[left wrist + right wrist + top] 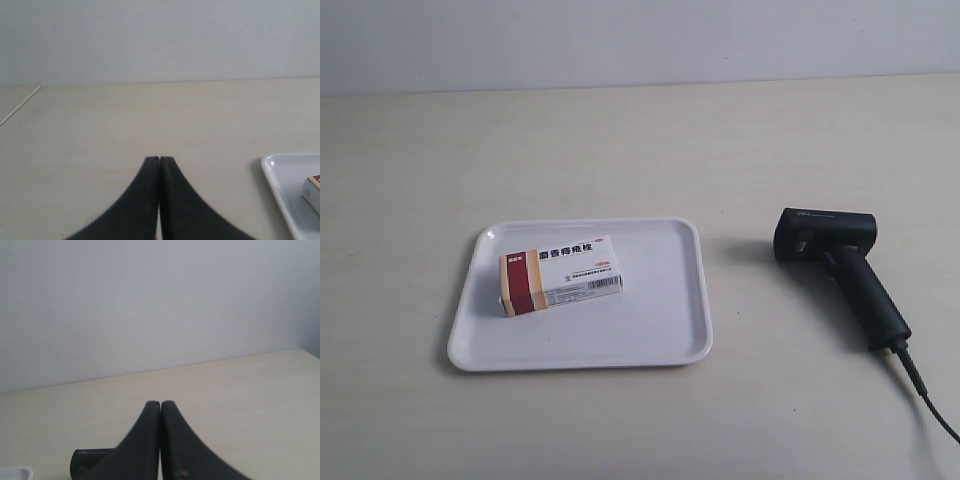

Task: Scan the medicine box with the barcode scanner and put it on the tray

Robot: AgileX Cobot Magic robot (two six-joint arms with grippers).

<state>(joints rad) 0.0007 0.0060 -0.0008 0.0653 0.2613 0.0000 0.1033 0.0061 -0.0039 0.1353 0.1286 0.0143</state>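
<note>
- Here, the medicine box [561, 274] is lying flat inside the white tray [665, 345], toward the tray's side at the exterior view's left, with its dark red and tan band at one end and its black lettering facing up and barcode on the narrow front side.
- The tray is sitting flat on the pale counter [640, 140], and nothing else is lying in it.
- The barcode scanner [840, 270] is lying on its side on the counter, well apart from the tray, on the exterior view's right; its boxy head is pointing toward the tray and its black cable [925, 392] is trailing off from the end of the handle.
- Neither arm is showing in the exterior view.
- In the left wrist view, the left gripper [159, 161] is hanging over bare counter with its two black fingers [145, 200] pressed together, tips touching and holding nothing.
- Off to one side of those fingers, and farther from the camera than their tips, a rounded corner of the tray is showing, with one end of the medicine box just peeking in at the picture's edge.
- In the right wrist view, the right gripper [160, 405] is likewise hanging with its fingers [177, 450] narrowed tight against each other and gripping nothing.
- The scanner's black head is lying just beside and partly behind the right fingers, low in that picture, with a sliver of the tray's rim showing farther out on the same side.
</note>
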